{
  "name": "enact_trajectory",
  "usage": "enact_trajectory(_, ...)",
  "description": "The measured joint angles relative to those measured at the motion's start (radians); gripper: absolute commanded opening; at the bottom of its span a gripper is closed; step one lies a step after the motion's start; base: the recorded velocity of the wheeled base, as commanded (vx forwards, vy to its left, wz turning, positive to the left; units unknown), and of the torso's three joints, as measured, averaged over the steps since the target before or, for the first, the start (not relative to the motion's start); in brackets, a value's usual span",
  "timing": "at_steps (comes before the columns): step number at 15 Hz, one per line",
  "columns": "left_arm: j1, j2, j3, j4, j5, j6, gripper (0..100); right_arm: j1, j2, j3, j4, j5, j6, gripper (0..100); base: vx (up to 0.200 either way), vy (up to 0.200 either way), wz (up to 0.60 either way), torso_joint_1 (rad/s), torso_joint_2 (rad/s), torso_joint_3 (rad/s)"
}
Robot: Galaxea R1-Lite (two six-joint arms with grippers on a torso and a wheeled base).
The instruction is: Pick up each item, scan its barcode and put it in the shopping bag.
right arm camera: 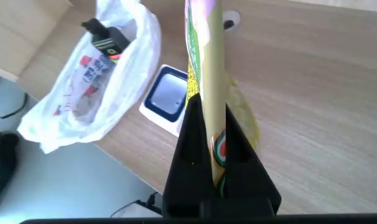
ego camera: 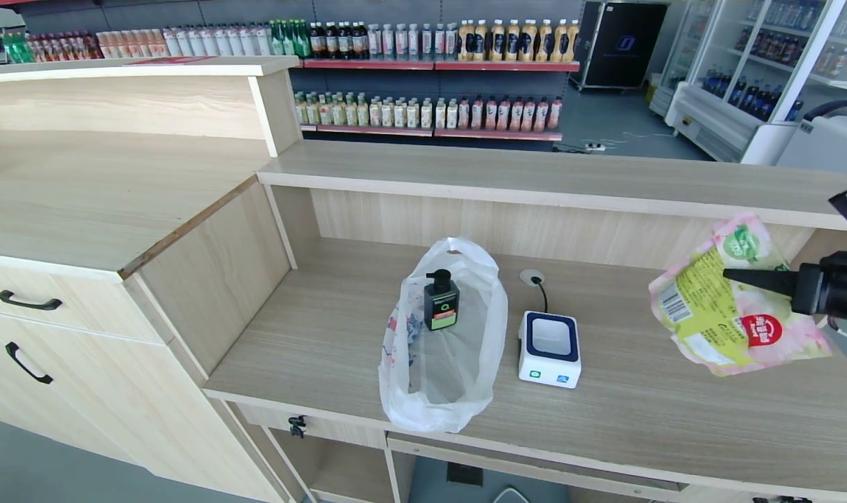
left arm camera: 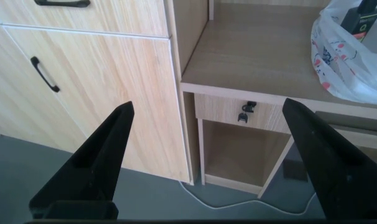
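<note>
A yellow and pink snack pouch (ego camera: 731, 307) hangs above the right side of the counter, its barcode at its left edge. My right gripper (ego camera: 734, 276) is shut on it; in the right wrist view the pouch (right arm camera: 206, 74) stands edge-on between the black fingers (right arm camera: 191, 137). The white barcode scanner (ego camera: 549, 347) sits on the counter, left of and below the pouch. Left of the scanner lies the open white shopping bag (ego camera: 444, 363) with a black pump bottle (ego camera: 441, 302) inside. My left gripper (left arm camera: 207, 106) is open and holds nothing, well above the height of the counter top.
The wooden counter (ego camera: 675, 419) has a raised back ledge and a taller cabinet with black-handled drawers (ego camera: 29, 304) on the left. A cable runs from the scanner to a grommet (ego camera: 532, 276). A keyed lock (left arm camera: 244, 112) sits under the counter's front edge. Drink shelves stand behind.
</note>
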Motion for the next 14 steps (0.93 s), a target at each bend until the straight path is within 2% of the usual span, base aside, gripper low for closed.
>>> enact_trajectory(2,0.0,0.0,0.0,0.0,0.0,0.0,100,0.021,-0.135,0.011,0.004,0.199,0.06,0,0.0,0.0,0.0,0.0,0.0,0.0)
enact_trajectory(4,0.0,0.0,0.0,0.0,0.0,0.0,100,0.099,-0.241,-0.007,0.005,0.246,0.274,0,0.0,0.0,0.0,0.0,0.0,0.0)
enact_trajectory(6,0.0,0.0,0.0,0.0,0.0,0.0,100,0.194,-0.319,-0.079,0.003,0.255,0.568,0,0.0,0.0,0.0,0.0,0.0,0.0)
enact_trajectory(8,0.0,0.0,0.0,0.0,0.0,0.0,100,0.29,-0.37,-0.171,0.002,0.257,0.772,0,0.0,0.0,0.0,0.0,0.0,0.0)
enact_trajectory(10,0.0,0.0,0.0,0.0,0.0,0.0,100,0.364,-0.399,-0.233,0.002,0.258,0.86,0,0.0,0.0,0.0,0.0,0.0,0.0)
enact_trajectory(14,0.0,0.0,0.0,0.0,0.0,0.0,100,0.466,-0.424,-0.269,0.004,0.256,0.878,0,0.0,0.0,0.0,0.0,0.0,0.0)
